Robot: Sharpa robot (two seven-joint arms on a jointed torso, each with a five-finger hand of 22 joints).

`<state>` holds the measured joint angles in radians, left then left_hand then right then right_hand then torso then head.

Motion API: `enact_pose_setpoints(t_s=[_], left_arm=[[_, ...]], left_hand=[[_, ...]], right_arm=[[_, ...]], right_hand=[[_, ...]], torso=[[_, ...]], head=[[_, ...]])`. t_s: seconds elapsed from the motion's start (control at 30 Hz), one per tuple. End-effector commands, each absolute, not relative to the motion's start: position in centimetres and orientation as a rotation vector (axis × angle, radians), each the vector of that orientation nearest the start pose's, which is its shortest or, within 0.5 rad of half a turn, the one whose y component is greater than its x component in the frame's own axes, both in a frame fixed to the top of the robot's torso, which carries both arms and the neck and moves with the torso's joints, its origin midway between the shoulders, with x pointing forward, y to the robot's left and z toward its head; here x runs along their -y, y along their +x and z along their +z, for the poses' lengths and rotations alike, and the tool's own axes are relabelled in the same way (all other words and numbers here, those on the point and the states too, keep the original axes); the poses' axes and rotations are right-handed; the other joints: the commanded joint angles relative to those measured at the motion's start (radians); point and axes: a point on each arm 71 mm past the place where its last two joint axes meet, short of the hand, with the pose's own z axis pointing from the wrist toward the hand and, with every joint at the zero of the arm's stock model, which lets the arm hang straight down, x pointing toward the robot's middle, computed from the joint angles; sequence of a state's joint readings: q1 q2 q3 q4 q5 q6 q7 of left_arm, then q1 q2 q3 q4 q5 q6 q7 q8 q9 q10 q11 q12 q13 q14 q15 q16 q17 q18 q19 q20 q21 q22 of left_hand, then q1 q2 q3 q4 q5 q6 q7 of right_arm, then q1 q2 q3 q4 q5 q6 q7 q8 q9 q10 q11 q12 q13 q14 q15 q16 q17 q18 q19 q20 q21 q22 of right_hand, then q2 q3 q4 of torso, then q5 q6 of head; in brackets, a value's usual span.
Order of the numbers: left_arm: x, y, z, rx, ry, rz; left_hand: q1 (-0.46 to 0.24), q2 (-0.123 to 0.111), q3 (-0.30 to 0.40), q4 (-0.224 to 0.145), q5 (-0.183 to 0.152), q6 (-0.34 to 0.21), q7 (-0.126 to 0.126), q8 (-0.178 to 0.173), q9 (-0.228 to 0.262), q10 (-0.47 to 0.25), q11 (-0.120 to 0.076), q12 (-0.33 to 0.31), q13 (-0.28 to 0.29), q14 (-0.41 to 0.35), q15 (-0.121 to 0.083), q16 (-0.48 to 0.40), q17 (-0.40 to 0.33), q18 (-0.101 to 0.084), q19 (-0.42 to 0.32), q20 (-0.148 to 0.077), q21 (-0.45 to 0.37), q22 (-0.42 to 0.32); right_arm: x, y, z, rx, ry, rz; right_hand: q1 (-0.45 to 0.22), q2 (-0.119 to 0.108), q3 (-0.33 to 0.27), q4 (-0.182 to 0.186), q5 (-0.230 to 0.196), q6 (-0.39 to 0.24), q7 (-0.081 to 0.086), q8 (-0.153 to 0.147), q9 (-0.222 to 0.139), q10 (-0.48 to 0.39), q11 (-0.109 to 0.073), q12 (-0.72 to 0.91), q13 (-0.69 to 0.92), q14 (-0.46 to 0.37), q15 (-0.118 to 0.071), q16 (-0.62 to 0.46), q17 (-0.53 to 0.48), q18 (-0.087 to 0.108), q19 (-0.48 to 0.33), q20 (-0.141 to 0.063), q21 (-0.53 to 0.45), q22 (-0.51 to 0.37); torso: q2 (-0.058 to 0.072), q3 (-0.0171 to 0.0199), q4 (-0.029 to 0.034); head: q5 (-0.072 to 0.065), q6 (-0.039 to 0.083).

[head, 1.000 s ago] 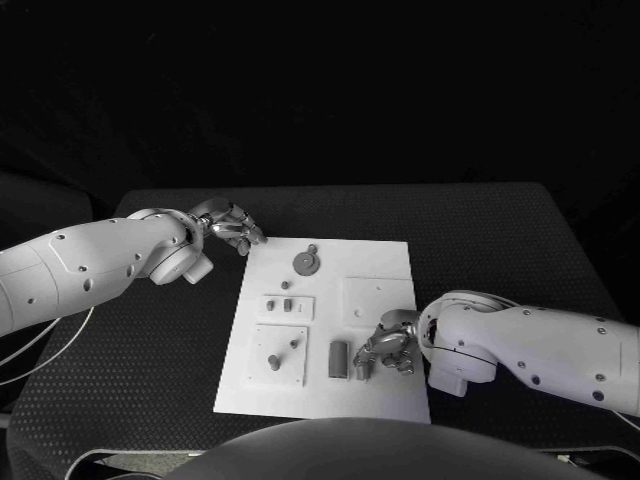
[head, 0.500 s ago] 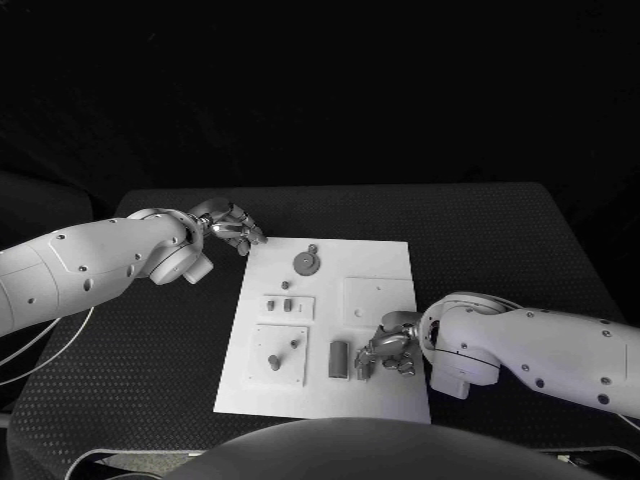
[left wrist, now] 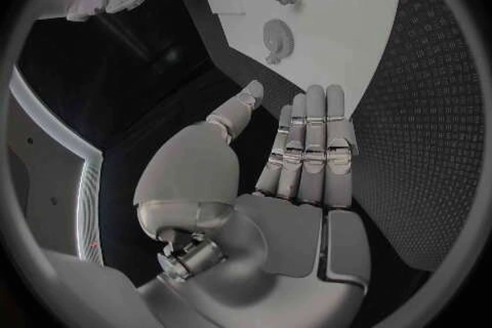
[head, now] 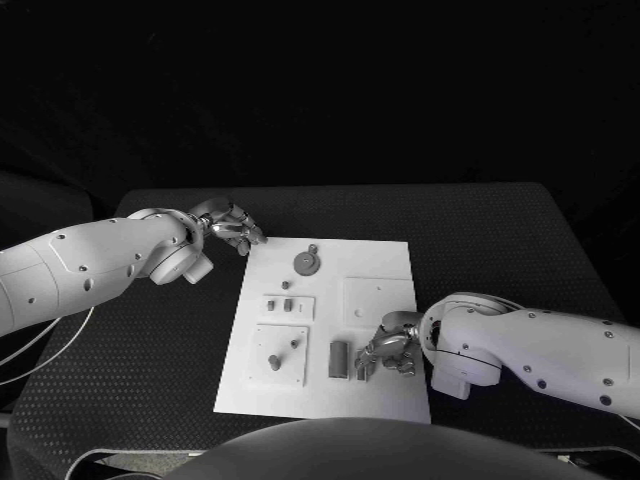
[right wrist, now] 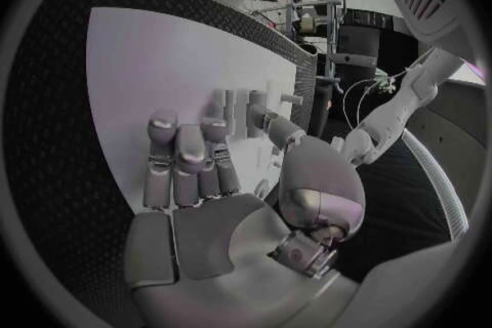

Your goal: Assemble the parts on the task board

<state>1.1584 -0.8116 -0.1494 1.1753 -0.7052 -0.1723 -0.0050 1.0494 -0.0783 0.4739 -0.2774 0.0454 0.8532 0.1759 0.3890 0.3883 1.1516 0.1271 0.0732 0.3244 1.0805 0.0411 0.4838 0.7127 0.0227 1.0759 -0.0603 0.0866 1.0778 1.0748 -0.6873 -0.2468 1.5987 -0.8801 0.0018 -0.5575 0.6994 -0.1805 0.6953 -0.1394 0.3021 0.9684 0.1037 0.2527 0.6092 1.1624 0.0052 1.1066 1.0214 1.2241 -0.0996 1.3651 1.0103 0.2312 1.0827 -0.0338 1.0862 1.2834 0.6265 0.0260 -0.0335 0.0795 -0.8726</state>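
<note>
On the tabletop [head: 536,240] we see the white board [head: 385,265] with small parts [head: 339,358] lying loose — assembly looks barely begun. Our right robot hand [head: 388,348] hovers open over them; our left robot hand [head: 228,226] waits open beside the far corner.

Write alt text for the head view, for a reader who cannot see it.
A white task board lies mid-table with small grey parts on it. The right hand rests over the board's near right area beside a part lying on its side. The left hand hovers off the board's far left corner, holding nothing.
</note>
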Motion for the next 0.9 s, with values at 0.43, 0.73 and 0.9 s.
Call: enact_pose_setpoints(t_s=[0.43, 0.73, 0.9], left_arm=[[-30.0, 51.0, -27.3, -1.972, -0.647, -0.741], [-30.1, 51.1, -27.3, -1.959, -0.645, -0.743], [-30.1, 51.2, -27.1, -1.935, -0.647, -0.752]], left_hand=[[-0.005, 0.001, 0.004, -0.001, 0.004, -0.009, -0.001, 0.0, 0.002, -0.007, -0.002, -0.001, 0.002, 0.006, -0.001, -0.007, 0.003, 0.017, 0.002, 0.002, -0.006, 0.002], [-0.005, 0.002, 0.004, -0.001, 0.004, -0.009, -0.001, 0.0, 0.002, -0.007, -0.002, -0.001, 0.002, 0.006, -0.001, -0.007, 0.003, 0.017, 0.002, 0.002, -0.006, 0.002], [-0.004, 0.001, 0.004, -0.001, 0.004, -0.009, -0.001, 0.001, 0.002, -0.007, -0.002, -0.001, 0.002, 0.006, -0.001, -0.007, 0.004, 0.017, 0.002, 0.002, -0.006, 0.002]], right_arm=[[13.1, 37.2, -33.5, -2.637, 0.201, 0.559], [14.3, 37.3, -33.1, -2.599, 0.198, 0.561], [14.8, 38.1, -32.2, -2.538, 0.215, 0.628]], right_hand=[[-0.001, -0.004, 0.001, 0.006, -0.001, -0.017, 0.012, 0.005, 0.001, -0.007, -0.001, 0.007, 0.0, -0.006, 0.0, -0.003, 0.001, 0.031, 0.0, -0.006, -0.003, -0.001], [0.003, -0.003, 0.001, 0.002, -0.001, -0.018, 0.012, 0.006, 0.002, -0.006, -0.001, 0.008, -0.001, -0.005, 0.0, -0.002, 0.001, 0.031, 0.001, -0.008, -0.002, 0.0], [0.005, -0.007, 0.001, -0.002, -0.001, -0.018, 0.012, 0.006, 0.002, -0.006, -0.002, 0.009, -0.001, -0.005, -0.001, -0.002, 0.001, 0.031, 0.001, -0.008, -0.001, 0.0]], torso=[[0.0, -0.0005, -0.0002], [0.0, -0.0001, -0.0011], [-0.001, 0.0009, -0.0013]], head=[[-0.001, 0.0], [0.0, 0.0], [0.001, 0.0]])
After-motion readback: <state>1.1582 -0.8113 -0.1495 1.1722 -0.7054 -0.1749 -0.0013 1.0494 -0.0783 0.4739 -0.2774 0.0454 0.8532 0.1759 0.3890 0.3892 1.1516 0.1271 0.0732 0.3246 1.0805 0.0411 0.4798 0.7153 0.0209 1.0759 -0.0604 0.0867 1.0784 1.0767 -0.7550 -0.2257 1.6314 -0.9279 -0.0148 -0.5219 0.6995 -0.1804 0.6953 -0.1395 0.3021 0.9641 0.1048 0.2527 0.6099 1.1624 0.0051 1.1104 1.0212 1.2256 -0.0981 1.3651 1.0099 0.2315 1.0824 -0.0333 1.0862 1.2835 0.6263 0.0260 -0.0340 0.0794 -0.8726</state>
